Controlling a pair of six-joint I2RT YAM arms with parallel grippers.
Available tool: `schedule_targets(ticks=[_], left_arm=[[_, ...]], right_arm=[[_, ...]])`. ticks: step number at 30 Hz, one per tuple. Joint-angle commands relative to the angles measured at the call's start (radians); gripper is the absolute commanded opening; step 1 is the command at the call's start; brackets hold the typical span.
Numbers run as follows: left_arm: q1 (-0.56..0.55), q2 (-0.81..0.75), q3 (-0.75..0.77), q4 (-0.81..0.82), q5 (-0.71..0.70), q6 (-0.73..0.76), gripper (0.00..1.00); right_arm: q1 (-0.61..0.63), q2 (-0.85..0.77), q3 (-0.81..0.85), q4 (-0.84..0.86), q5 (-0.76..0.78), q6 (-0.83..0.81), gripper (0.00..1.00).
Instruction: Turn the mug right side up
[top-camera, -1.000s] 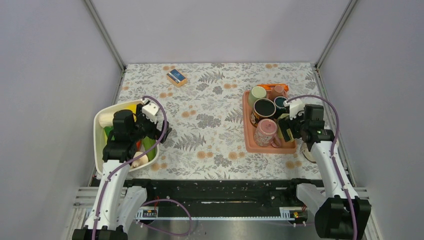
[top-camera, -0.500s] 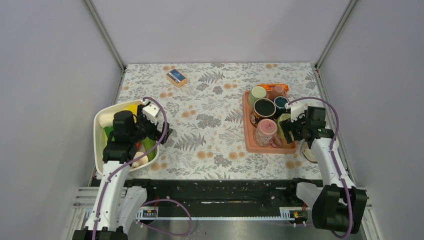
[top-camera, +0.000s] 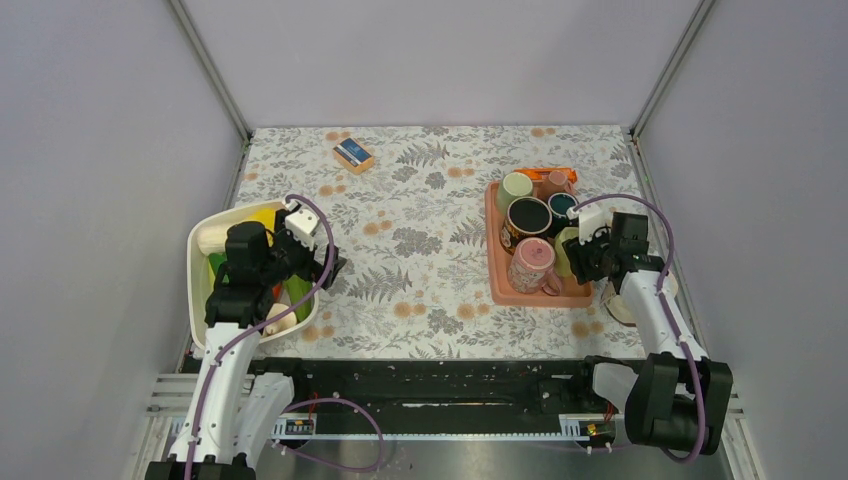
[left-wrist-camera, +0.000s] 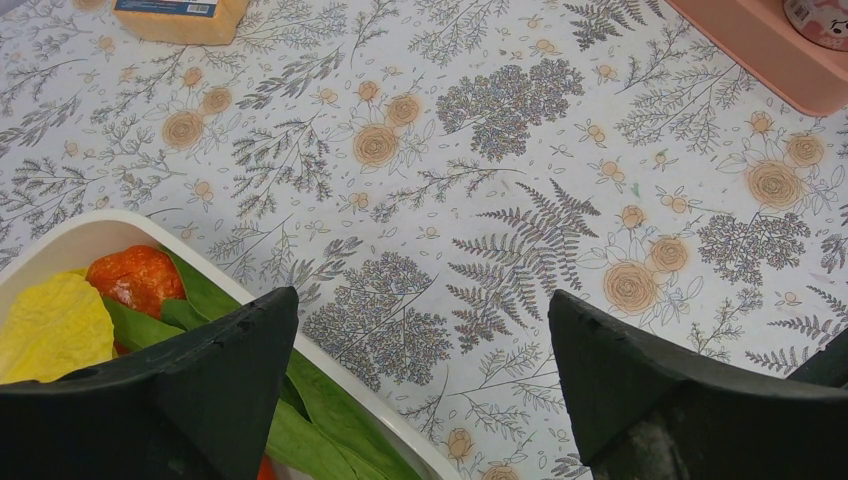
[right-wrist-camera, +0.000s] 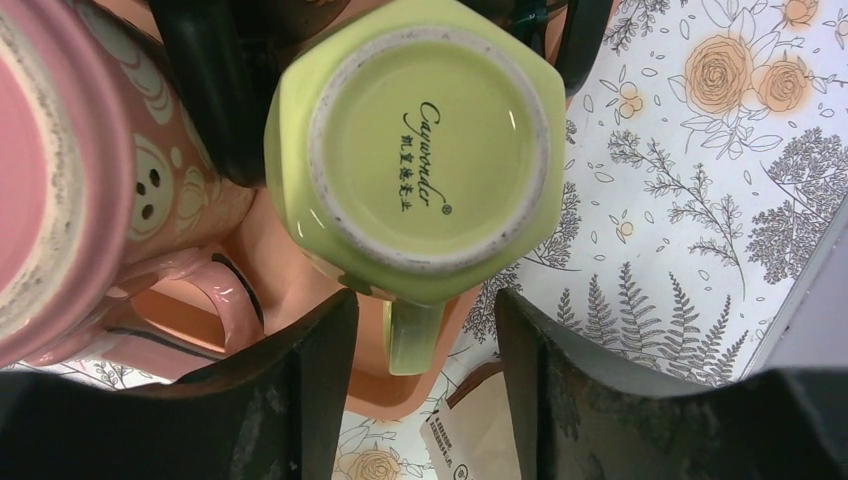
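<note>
The mug (right-wrist-camera: 425, 150) is light green and stands upside down at the near right corner of the orange tray (right-wrist-camera: 400, 385), base up toward the right wrist camera. Its handle (right-wrist-camera: 410, 335) points out over the tray's rim. My right gripper (right-wrist-camera: 425, 320) straddles that handle, with a gap showing between the handle and each finger. From above, the mug (top-camera: 566, 250) is mostly covered by the right gripper (top-camera: 585, 258). My left gripper (left-wrist-camera: 420, 340) hangs wide open over the tablecloth beside the white bowl (left-wrist-camera: 60, 235), holding nothing.
A pink mug (top-camera: 530, 262) stands on the tray (top-camera: 495, 270) next to the green one. A dark mug (top-camera: 528, 215) and smaller cups (top-camera: 516, 186) stand behind. A paper packet (right-wrist-camera: 480, 430) lies right of the tray. A small box (top-camera: 352, 154) sits far back.
The right jaws have narrowed from wide open to a closer stance either side of the mug's handle, and the right wrist has shifted slightly. The left arm has not moved.
</note>
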Motion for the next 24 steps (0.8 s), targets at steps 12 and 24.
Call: schedule_targets(ticks=[12, 24], left_arm=[[0.003, -0.012, 0.000, 0.031, 0.037, 0.015, 0.99], [0.003, -0.014, 0.001, 0.030, 0.049, 0.015, 0.99]], right_arm=[[-0.005, 0.035, 0.017, 0.040, -0.059, -0.002, 0.21], [-0.005, -0.093, 0.021, -0.005, -0.028, 0.020, 0.00]])
